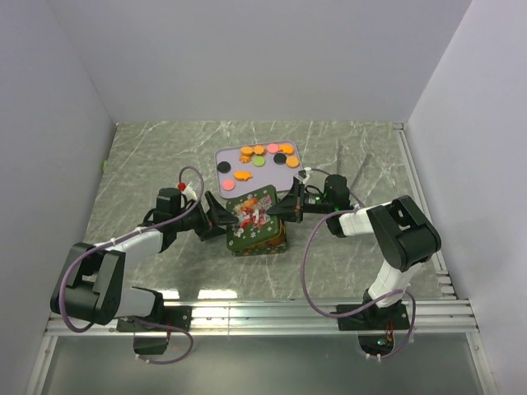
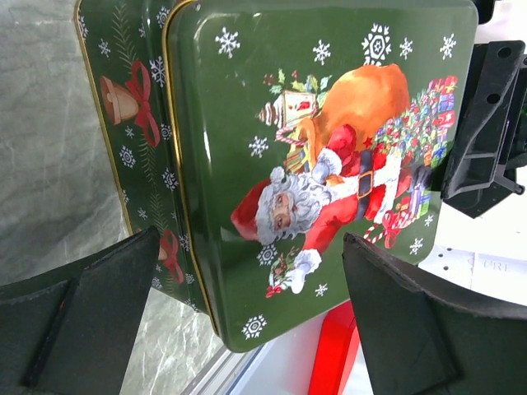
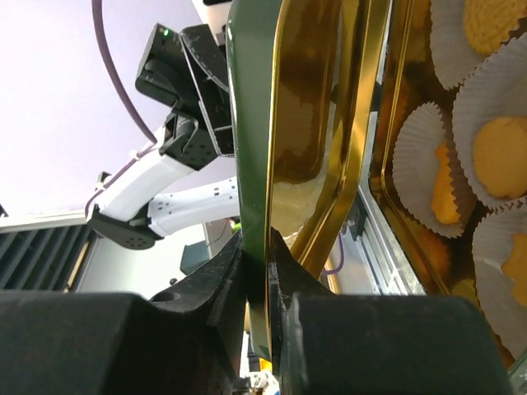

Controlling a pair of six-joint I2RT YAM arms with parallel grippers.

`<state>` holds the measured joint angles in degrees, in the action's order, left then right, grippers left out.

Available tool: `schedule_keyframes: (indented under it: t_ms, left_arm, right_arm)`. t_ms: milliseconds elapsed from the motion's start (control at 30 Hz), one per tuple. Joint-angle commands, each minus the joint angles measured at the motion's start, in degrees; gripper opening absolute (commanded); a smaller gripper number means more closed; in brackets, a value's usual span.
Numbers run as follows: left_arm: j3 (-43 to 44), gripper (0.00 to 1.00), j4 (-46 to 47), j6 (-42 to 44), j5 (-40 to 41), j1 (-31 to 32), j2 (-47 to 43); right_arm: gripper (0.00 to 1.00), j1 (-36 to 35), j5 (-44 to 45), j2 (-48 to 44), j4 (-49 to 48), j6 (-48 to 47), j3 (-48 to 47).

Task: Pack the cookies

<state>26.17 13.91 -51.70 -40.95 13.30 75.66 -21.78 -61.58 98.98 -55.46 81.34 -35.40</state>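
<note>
- While about a dozen cookies (image 1: 262, 156) lie loose on the tray (image 1: 272, 176), at the far side of the tin (image 1: 257, 240), I judge the packing unfinished. My right wrist view shows more orange ones sitting in paper cups (image 3: 428, 140) inside the tin.
- Being mostly rounds, the loose cookies have no long axis or heading of their own, and all lie flat. The spread does have one: it runs left to right along the tray, across the bench (image 1: 148, 164) rather than away from me.
- From my left hand the loose cookies lie ahead and to the right, from my right hand ahead and to the left, so neither reach has to cross the tin.
- Between them and me stands the lid (image 1: 254, 212), tipped up over the open tin. Its painted face leans toward my left side and its gold underside faces the cups.
- My right hand (image 3: 257, 271) comes in from the tin's right and pinches the lid's thin rim, one finger pressed on each face.
- My left hand (image 2: 251, 317) is spread wide and holds nothing. It sits at the tin's left, with a finger on either side of the lid's near edge, and I see no contact.
- The right hand is slightly nearer the tray, close to its right end, but it is busy with the lid. The left is free, so I would judge it the one to fetch cookies, starting from the tray's left end.
</note>
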Motion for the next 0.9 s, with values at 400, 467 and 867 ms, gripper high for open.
schedule_keyframes:
  t_ms: [400,467,867]
  left_arm:
    - [4.8,0.99,-3.4,3.9,-0.9,0.1,1.6]
    - [5.4,0.99,-3.6,4.0,-1.0,0.4,1.9]
    - [9.6,0.99,-10.7,7.1,5.4,2.3,8.0]
  right_arm:
    - [0.0,-0.5,8.0,-4.5,27.7,-21.9,-4.1]
    - [0.0,-0.5,8.8,-4.3,28.4,-21.9,-4.0]
    - [0.0,-0.5,5.3,-0.4,15.5,-13.0,-0.7]
